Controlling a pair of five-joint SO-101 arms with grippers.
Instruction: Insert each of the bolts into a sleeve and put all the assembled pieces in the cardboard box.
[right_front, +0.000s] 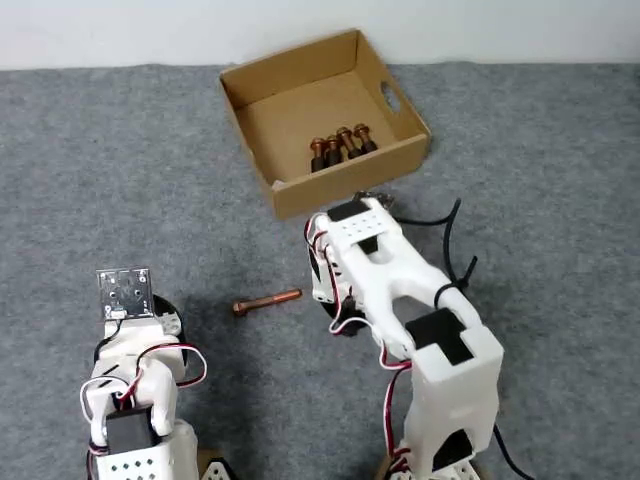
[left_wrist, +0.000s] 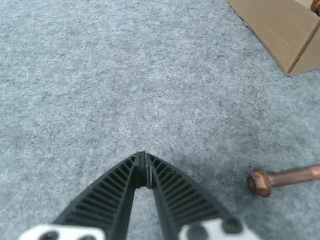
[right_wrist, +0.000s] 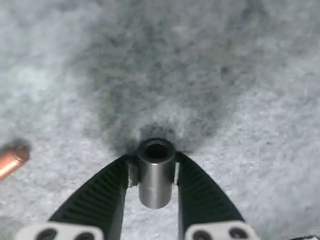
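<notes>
A copper bolt (right_front: 267, 301) lies on the grey carpet between the two arms, head toward the left arm; the left wrist view has its head (left_wrist: 260, 182) off to one side of my left gripper (left_wrist: 142, 170). That gripper is shut and holds nothing, low over the carpet. My right gripper (right_wrist: 156, 167) is shut on a grey metal sleeve (right_wrist: 156, 172), held close over the carpet with its bore facing toward the camera. The bolt's tip (right_wrist: 11, 160) lies near it. The cardboard box (right_front: 300, 190) at the back holds several assembled pieces (right_front: 342, 145).
The right arm (right_front: 400, 290) stands just in front of the box's near wall, with black cables (right_front: 455, 250) trailing beside it. Bare grey carpet stretches to the left and right of the box.
</notes>
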